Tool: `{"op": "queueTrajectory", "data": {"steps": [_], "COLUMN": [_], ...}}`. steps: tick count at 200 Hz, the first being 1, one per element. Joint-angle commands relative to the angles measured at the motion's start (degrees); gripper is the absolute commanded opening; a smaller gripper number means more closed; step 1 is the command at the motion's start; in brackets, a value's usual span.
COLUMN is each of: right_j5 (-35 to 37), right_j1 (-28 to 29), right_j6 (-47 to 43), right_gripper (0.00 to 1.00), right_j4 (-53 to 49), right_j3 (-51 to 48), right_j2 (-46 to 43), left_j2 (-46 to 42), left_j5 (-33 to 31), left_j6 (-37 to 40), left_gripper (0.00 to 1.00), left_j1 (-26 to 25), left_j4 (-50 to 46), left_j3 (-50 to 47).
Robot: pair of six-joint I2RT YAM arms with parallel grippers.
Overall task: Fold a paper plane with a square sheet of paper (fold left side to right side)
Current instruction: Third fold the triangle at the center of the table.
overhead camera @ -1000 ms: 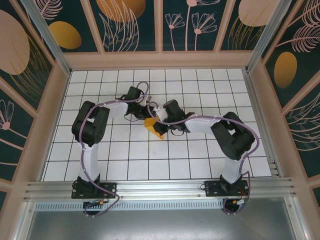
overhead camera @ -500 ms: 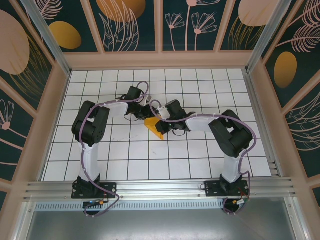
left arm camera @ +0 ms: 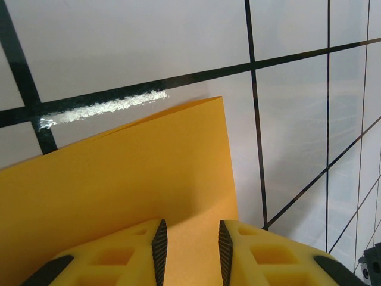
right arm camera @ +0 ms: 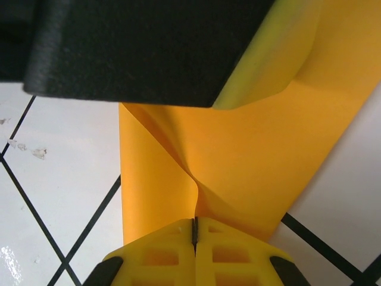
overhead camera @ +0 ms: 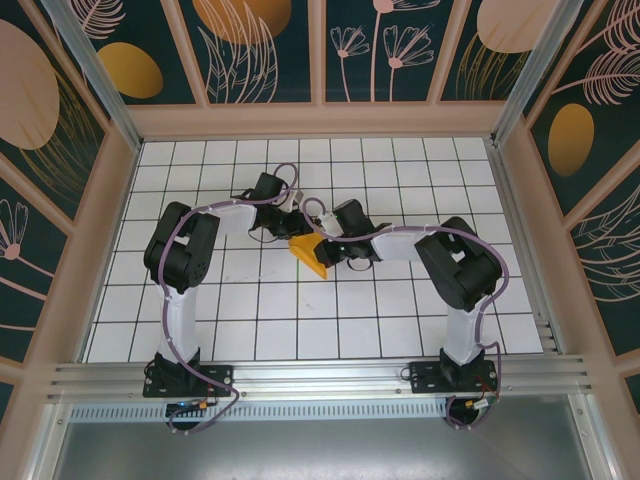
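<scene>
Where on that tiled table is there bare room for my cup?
Bare: tile rows along the back wall; front strip between the arm bases. Crowded: the middle, left tool and right tool at the orange-yellow paper sheet.

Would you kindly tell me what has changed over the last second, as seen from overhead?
The right arm swung its elbow a little leftward, toward the middle of the table. Nothing was taken hold of or let go. The right pincer stayed shut on the square sheet of paper, which barely shifted. The left arm and the left pincer, its fingers apart over the paper, kept their places.
</scene>
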Motion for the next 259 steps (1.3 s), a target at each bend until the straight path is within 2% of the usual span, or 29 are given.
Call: {"op": "queueTrajectory", "data": {"steps": [1,212,259], "right_j5": [-0.2,0.8,0.8], "right_j1": [-0.4,-0.6,-0.6], "right_j6": [1.0,0.3,0.8], "right_gripper": [0.00,0.00,0.00], "right_j4": [0.5,-1.9,-2.0], "right_j3": [1.4,2.4,0.5], "right_j2": [0.8,2.8,2.9], "left_j2": [3.2,3.0,0.9], "left_j5": [-1.9,-2.0,-2.6], "left_j6": [1.6,1.5,1.7], "left_gripper": [0.32,0.32,0.36], "left_j1": [-1.0,-1.2,-1.1], "left_j4": [-2.7,-2.4,-2.9], "left_j3": [-0.2,-0.5,0.2]}}
